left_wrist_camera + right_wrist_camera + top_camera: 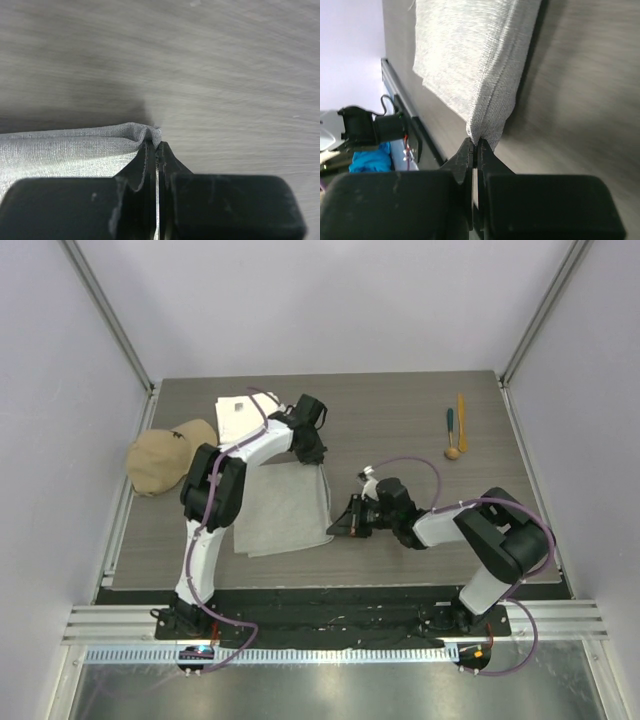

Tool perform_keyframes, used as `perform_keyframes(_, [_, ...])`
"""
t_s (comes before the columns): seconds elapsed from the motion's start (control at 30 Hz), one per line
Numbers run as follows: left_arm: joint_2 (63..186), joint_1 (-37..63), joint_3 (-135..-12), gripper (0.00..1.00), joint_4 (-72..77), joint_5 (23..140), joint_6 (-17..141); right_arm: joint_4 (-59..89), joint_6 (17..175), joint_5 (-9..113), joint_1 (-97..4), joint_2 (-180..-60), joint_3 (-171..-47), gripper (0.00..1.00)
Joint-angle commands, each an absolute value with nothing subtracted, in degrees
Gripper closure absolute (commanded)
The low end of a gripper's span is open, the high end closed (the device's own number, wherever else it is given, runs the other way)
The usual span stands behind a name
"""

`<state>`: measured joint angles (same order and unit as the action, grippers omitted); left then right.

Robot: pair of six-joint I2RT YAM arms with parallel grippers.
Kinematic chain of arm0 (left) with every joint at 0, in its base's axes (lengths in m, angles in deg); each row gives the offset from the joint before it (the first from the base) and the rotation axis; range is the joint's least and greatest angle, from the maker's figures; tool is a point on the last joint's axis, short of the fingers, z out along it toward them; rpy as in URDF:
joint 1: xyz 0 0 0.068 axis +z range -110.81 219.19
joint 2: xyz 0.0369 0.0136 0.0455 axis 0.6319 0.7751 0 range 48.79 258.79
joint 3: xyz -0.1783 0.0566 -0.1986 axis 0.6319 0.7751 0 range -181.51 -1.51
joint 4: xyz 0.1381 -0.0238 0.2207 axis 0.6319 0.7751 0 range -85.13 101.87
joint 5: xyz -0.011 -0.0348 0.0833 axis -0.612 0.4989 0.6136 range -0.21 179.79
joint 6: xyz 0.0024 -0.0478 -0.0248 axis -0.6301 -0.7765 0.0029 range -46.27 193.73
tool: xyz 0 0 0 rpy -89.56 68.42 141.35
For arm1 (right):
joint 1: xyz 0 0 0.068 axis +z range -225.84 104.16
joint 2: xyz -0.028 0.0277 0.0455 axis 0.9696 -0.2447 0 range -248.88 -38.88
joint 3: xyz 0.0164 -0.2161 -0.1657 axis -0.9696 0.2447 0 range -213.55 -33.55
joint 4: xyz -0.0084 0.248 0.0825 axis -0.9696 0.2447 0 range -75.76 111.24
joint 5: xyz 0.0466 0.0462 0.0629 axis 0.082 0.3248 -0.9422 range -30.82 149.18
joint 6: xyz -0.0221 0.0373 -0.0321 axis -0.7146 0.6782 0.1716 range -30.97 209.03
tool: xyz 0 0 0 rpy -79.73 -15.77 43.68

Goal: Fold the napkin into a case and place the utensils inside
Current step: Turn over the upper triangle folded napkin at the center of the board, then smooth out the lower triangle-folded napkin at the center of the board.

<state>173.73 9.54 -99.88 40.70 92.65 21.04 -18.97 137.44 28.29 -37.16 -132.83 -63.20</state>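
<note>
The light-grey napkin point(283, 508) lies folded near the table's middle. My left gripper point(318, 458) is shut on its far right corner; the left wrist view shows the cloth point(75, 147) pinched at the fingertips. My right gripper point(334, 528) is shut on its near right corner, with the cloth point(475, 65) lifted off the table there. The utensils lie at the far right: a teal-handled piece point(450, 422), an orange-yellow stick point(461, 420) and a round wooden spoon bowl point(452, 452).
A thick white towel point(238, 415) lies at the far left under the left arm. A tan cap point(165, 455) sits at the left edge. The table's front rail point(330, 590) runs by the arm bases.
</note>
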Motion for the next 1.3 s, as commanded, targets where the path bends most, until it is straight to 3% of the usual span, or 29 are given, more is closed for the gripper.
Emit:
perform_keyframes(0.0, [178.5, 9.04, -103.72, 1.0, 29.04, 93.58, 19.24, -24.69, 136.06, 21.13, -40.23, -131.6, -59.31, 0.99])
perform_keyframes(0.13, [180.79, 7.99, -105.3, 1.0, 26.84, 93.14, 19.15, -20.05, 133.42, 21.47, -42.43, -131.0, -59.22, 0.99])
perform_keyframes(0.27, [182.47, 7.37, -106.27, 1.0, 24.82, 91.29, 19.93, -13.11, 131.22, 24.02, -44.01, -127.66, -59.04, 0.87])
perform_keyframes(0.4, [179.41, 5.97, -104.52, 0.56, 21.14, 92.51, 22.3, 1.64, 125.34, 32.35, -44.54, -120.81, -59.92, 0.57])
perform_keyframes(0.5, [175.8, 5.53, -105.91, 0.46, 21.3, 92.08, 23.98, 12.72, 121.82, 39.92, -45.77, -114.22, -60.79, 0.47])
perform_keyframes(0.53, [174.66, 5.52, -106.36, 0.43, 22.96, 91.9, 24.16, 18.23, 120.77, 42.2, -45.78, -112.55, -61.15, 0.39])
perform_keyframes(0.57, [172.65, 5.52, -106.8, 0.36, 23.76, 90.42, 24.85, 20.2, 120.5, 46.31, -45.86, -109.32, -61.58, 0.36])
perform_keyframes(0.6, [171.41, 5.61, -107.93, 0.17, 24.72, 90.15, 26.43, 21.43, 119.89, 47.57, -45.86, -108.24, -62.28, 0.33])
perform_keyframes(0.63, [170.44, 5.61, -108.55, 0.12, 27.95, 90.14, 27.14, 24.14, 119.27, 48.71, -45.78, -107.45, -62.99, 0.32])
perform_keyframes(0.77, [160.62, 5.52, -104.0, 0.1, 30.0, 85.67, 30.66, 25.84, 115.76, 50.91, -46.04, -110.14, -68.51, 0.29])
perform_keyframes(0.9, [152.62, 4.47, -92.61, 0.27, 30.36, 83.21, 32.68, 25.4, 116.19, 50.83, -48.23, -116.38, -76.07, 0.3])
perform_keyframes(1.0, [149.53, 1.93, -86.35, 0.47, 30.44, 84.25, 34.53, 23.82, 118.73, 49.09, -50.52, -122.96, -82.32, 0.41])
perform_keyframes(1.1, [148.9, -2.02, -82.12, 0.48, 28.43, 85.48, 34.09, 21.28, 119.7, 46.88, -52.71, -128.6, -88.9, 0.49])
perform_keyframes(1.27, [152.4, -9.14, -82.63, 0.45, 29.39, 100.66, 35.93, 18.37, 118.48, 39.68, -55.44, -142.84, -101.37, 0.74])
